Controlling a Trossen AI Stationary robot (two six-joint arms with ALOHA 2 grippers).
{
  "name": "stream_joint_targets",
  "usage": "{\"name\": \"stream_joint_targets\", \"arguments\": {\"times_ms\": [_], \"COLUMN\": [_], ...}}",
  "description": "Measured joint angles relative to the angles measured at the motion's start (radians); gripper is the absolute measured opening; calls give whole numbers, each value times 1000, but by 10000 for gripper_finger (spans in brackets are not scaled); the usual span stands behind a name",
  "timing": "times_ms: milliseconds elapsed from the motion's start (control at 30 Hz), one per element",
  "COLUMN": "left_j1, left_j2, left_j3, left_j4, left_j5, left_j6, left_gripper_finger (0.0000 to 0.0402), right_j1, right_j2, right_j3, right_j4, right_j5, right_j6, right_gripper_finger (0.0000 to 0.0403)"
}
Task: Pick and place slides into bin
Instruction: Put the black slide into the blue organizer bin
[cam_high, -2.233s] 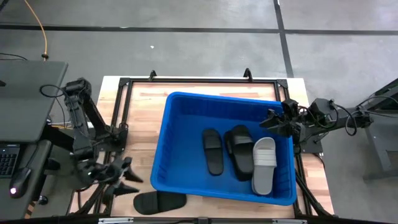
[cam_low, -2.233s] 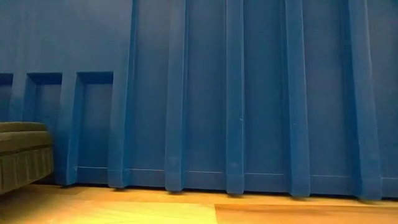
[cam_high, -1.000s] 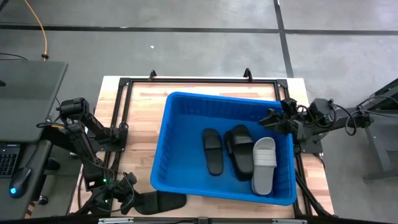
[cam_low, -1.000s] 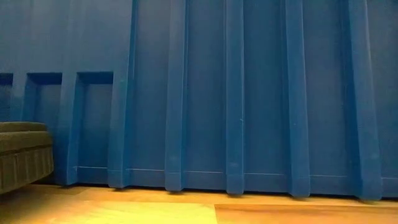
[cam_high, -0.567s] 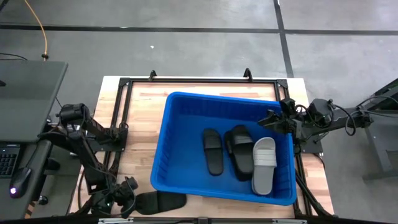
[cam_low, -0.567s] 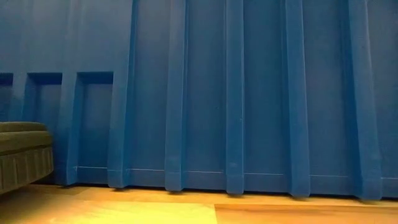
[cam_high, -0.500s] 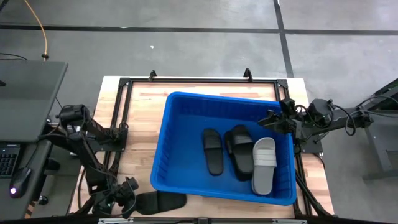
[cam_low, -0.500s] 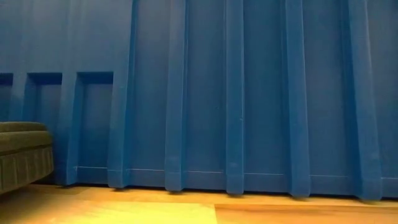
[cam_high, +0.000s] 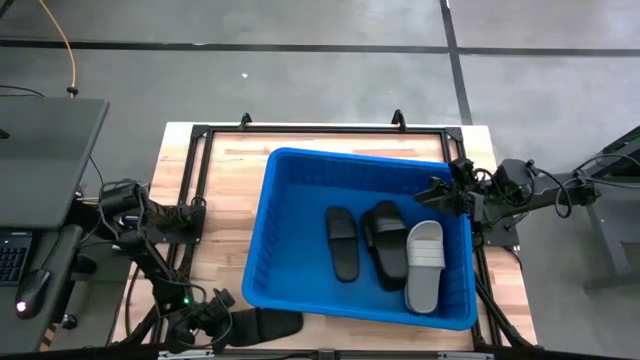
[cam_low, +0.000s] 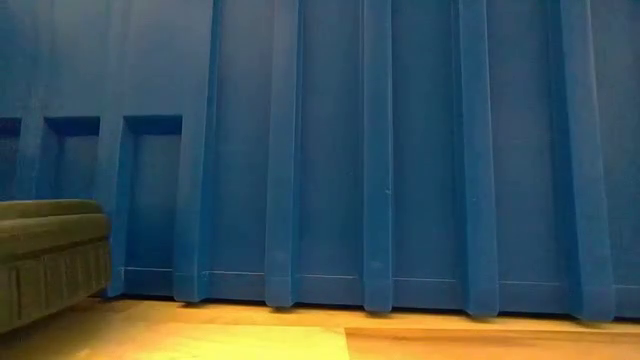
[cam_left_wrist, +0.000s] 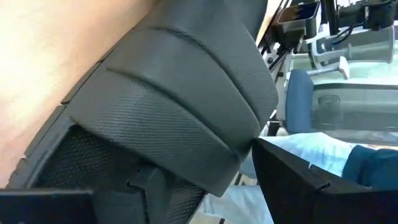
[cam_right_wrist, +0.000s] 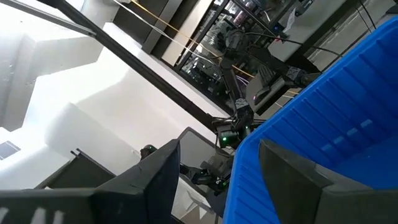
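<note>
A black slide (cam_high: 268, 323) lies sole-down on the table near its near edge, just in front of the bin's near left corner; its end also shows in the low view as a dark slide (cam_low: 50, 260). My left gripper (cam_high: 222, 310) is low at that slide's left end, open, with the slide's strap (cam_left_wrist: 174, 106) filling the gap between its fingers. Three black slides (cam_high: 343, 243) (cam_high: 385, 243), two of them stacked, and a light grey slide (cam_high: 424, 265) lie in the bin. My right gripper (cam_high: 437, 190) hangs open above the bin's right rim. My left gripper stands at the black slide's left end, one finger (cam_left_wrist: 311, 186) over its footbed, the other beyond its side edge, open. It comes from the table's left, slanting down, along the slide. The slide's strap edge (cam_left_wrist: 205, 180) reaches far back between the fingers. The slide stays flat on the table.
The bin's ribbed blue wall (cam_low: 400, 150) stands right behind the slide and fills the low view. A black frame (cam_high: 195, 170) runs along the table's left and far sides. Bare wood (cam_high: 225, 220) lies between that frame and the bin.
My left gripper has sunk and gone toward the table's near edge and right, onto the black slide's left end. The slide has slid a little toward the table's right, still flat. My right arm has kept still.
</note>
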Motion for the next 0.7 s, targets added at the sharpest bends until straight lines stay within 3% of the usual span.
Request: {"name": "stream_joint_targets", "arguments": {"times_ms": [167,367,700], "left_j1": [-2,-2,-2], "left_j2": [4,4,-21], "left_j3": [0,1,15], "left_j4": [9,30,136], "left_j5": [3,-1,28], "left_j6": [14,58,122], "left_gripper_finger": [163,22,6], "right_j1": [0,0,0], "right_j2": [0,0,0], "right_j3": [0,0,0], "right_j4": [0,-4,-13], "right_j5": [30,35,64], "right_j6": [1,-1,-1], "right_gripper_finger": [207,207,207]}}
